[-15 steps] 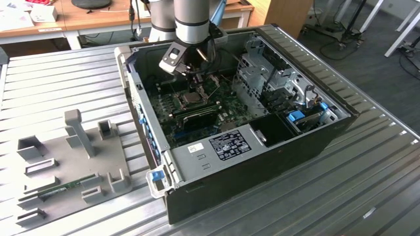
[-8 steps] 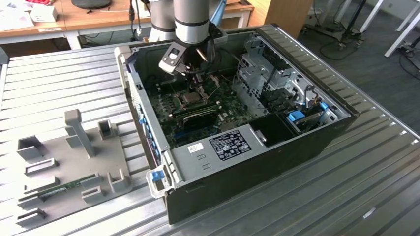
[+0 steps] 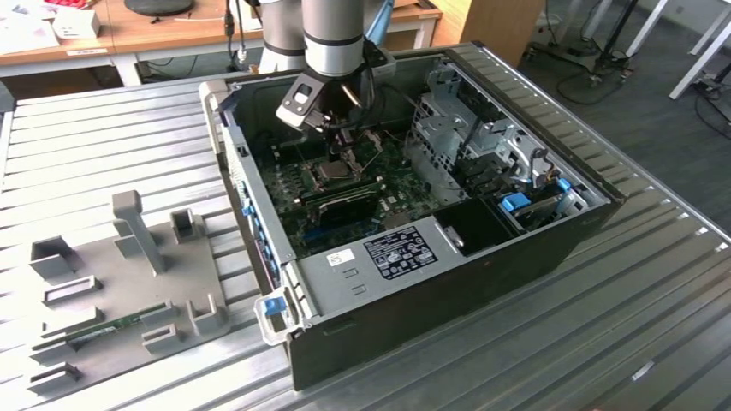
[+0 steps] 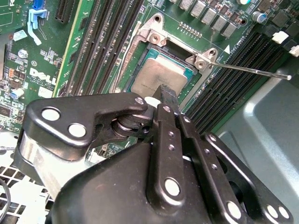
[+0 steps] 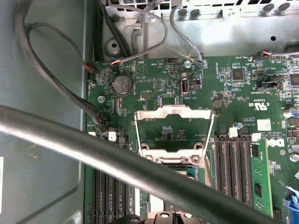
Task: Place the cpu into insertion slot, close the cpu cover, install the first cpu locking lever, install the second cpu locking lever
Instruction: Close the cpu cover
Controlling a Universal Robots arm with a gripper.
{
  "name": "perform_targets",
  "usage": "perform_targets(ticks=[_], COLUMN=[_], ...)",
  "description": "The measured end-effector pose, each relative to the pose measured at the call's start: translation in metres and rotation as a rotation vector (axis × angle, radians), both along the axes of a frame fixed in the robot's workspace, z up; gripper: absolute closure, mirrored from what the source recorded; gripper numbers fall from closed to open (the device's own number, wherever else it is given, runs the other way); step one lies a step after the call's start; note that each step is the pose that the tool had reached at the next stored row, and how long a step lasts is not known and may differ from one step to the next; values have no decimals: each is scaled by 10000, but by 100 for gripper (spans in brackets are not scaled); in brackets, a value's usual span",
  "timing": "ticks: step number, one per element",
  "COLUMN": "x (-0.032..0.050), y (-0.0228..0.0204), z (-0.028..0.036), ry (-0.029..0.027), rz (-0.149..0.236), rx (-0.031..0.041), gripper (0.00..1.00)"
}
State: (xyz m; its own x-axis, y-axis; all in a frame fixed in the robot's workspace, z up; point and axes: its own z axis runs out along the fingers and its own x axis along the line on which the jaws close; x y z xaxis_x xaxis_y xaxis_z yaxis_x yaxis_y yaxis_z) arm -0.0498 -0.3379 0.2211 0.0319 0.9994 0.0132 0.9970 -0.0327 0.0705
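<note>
The cpu [image 4: 161, 74], a flat square chip with a dull silver top, lies in the insertion slot [image 4: 150, 37] on the green board. In the exterior view it is the grey square [image 3: 334, 171] in the open computer case. The cpu cover [image 5: 175, 112], a silvery frame with a square window, lies flipped back, open, beyond the slot. My gripper [image 4: 167, 95] hangs shut just over the chip's near edge with nothing in it; in the exterior view it [image 3: 341, 141] hovers right above the slot. A thin locking lever [image 4: 252, 70] sticks out sideways, unlatched.
Long black memory slots [image 4: 107, 42] flank the slot, and a green memory stick [image 5: 261, 182] sits in one. A thick dark cable [image 5: 117, 158] crosses close to the first wrist camera. Drive cages [image 3: 468, 145] and case walls enclose the board. A grey fixture plate [image 3: 126, 274] lies outside.
</note>
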Motion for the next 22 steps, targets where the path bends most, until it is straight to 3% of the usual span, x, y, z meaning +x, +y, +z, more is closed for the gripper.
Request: perform_targets(ticks=[3, 5, 10, 22], x=[0, 0, 1, 9], y=[0, 0, 0, 0], z=[-1, -1, -2, -127], ry=[9, 66, 74, 77], rz=[0, -1, -1, -1], rx=[12, 27, 26, 27], gripper=[90, 90, 90, 90])
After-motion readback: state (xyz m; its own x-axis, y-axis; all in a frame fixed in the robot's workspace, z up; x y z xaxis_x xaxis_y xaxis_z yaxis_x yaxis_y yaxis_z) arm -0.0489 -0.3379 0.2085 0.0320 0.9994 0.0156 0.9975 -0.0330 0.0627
